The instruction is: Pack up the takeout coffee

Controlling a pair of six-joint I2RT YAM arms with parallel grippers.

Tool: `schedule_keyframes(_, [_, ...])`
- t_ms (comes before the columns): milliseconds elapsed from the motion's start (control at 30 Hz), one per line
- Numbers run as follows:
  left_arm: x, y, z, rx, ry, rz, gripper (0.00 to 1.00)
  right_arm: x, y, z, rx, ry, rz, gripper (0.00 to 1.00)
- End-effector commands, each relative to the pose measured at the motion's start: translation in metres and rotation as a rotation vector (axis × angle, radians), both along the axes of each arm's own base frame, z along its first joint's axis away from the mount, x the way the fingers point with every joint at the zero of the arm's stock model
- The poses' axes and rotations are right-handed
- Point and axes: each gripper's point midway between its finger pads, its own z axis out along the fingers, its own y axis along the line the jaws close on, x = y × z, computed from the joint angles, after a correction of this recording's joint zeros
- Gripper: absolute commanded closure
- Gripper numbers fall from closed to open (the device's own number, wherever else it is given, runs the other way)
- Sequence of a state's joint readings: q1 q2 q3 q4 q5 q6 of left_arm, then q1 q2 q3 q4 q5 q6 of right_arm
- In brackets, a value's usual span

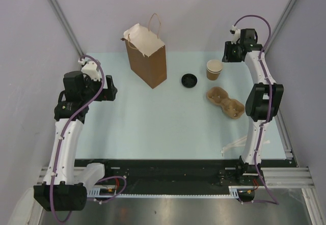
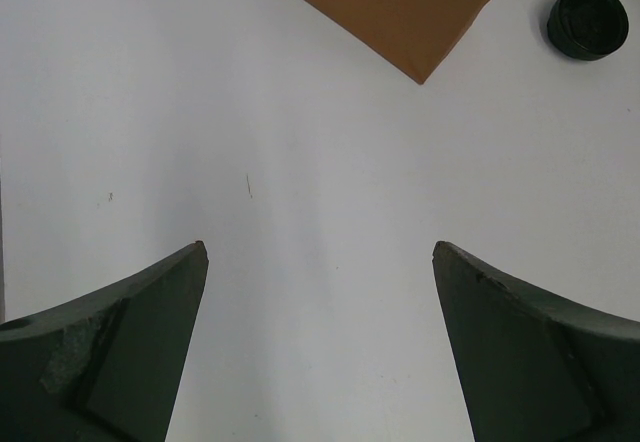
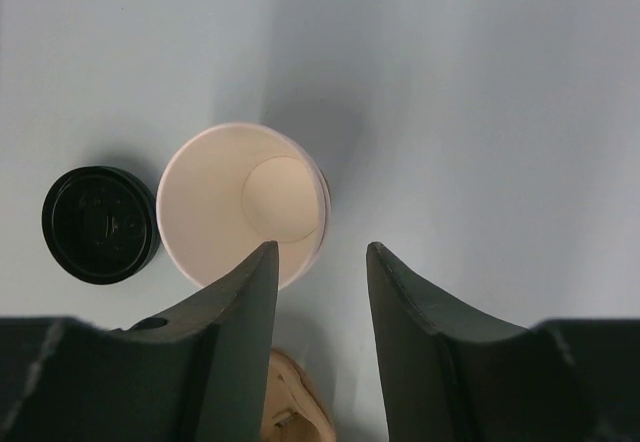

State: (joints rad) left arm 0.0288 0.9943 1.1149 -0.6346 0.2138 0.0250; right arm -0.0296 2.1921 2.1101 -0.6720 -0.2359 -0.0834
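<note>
The takeout coffee cup (image 1: 214, 69) stands upright and uncovered at the back right of the table, pale cream inside. In the right wrist view the cup (image 3: 240, 202) lies just ahead and left of my fingers. Its round black lid (image 1: 189, 80) lies flat on the table to the cup's left, and shows in the right wrist view (image 3: 100, 224) and the left wrist view (image 2: 588, 22). My right gripper (image 1: 227, 54) (image 3: 320, 252) hovers above the cup's right side, open and empty. My left gripper (image 1: 111, 90) (image 2: 320, 252) is wide open and empty over bare table at the left.
A tall brown paper bag (image 1: 147, 57) with twine handles stands open at the back centre; its corner shows in the left wrist view (image 2: 400, 7). A brown moulded-pulp carrier tray (image 1: 225, 102) lies in front of the cup, partly seen in the right wrist view (image 3: 290, 402).
</note>
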Motion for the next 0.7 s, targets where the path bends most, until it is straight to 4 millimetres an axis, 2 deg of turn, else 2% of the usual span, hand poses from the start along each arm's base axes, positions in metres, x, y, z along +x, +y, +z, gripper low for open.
schedule_keyframes(0, [0.007,-0.003,0.011,-0.022,-0.046,-0.006,0.00,0.016,0.003,0.012,-0.024,-0.063,0.009,0.55])
schedule_keyframes(233, [0.007,-0.003,0.009,-0.021,-0.041,-0.003,0.01,0.022,0.009,0.000,-0.033,-0.052,0.017,0.57])
schedule_keyframes(667, [0.010,-0.002,0.005,-0.019,-0.030,0.001,0.00,0.030,0.006,-0.017,-0.050,-0.035,0.003,0.64])
